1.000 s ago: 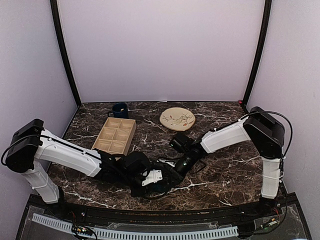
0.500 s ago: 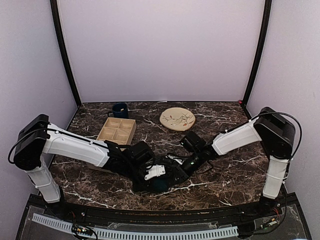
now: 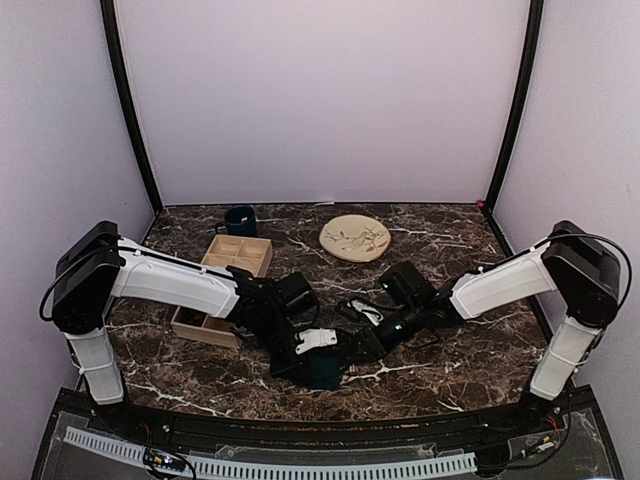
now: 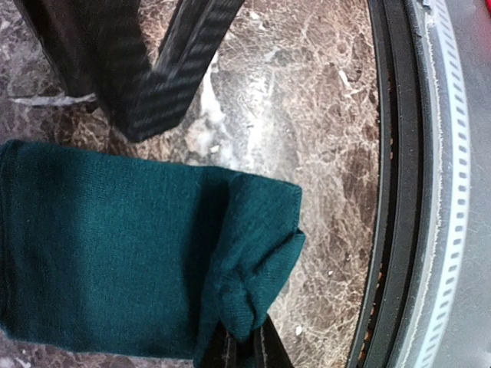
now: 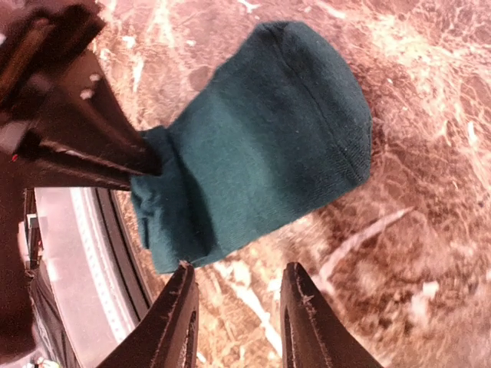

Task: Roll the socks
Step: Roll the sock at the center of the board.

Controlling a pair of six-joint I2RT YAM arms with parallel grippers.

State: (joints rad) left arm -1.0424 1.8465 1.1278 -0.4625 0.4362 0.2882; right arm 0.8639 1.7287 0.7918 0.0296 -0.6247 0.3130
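A sock (image 4: 115,245) is seen in plain dark teal-green; the bench (image 3: 470,360) is veined dark brown and white; the mug (image 3: 240,220) is coloured dark blue, the plate (image 3: 355,238) cream.

Marble table (image 3: 460,350): teal sock (image 3: 322,370), mug (image 3: 240,220), plate (image 3: 355,238), divided tray (image 3: 205,330).

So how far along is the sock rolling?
Partway at best. The teal sock looks folded short, not tightly rolled. The left gripper pinches its bunched end; the right gripper hovers open and empty. No second pair shows, so that likely remains.
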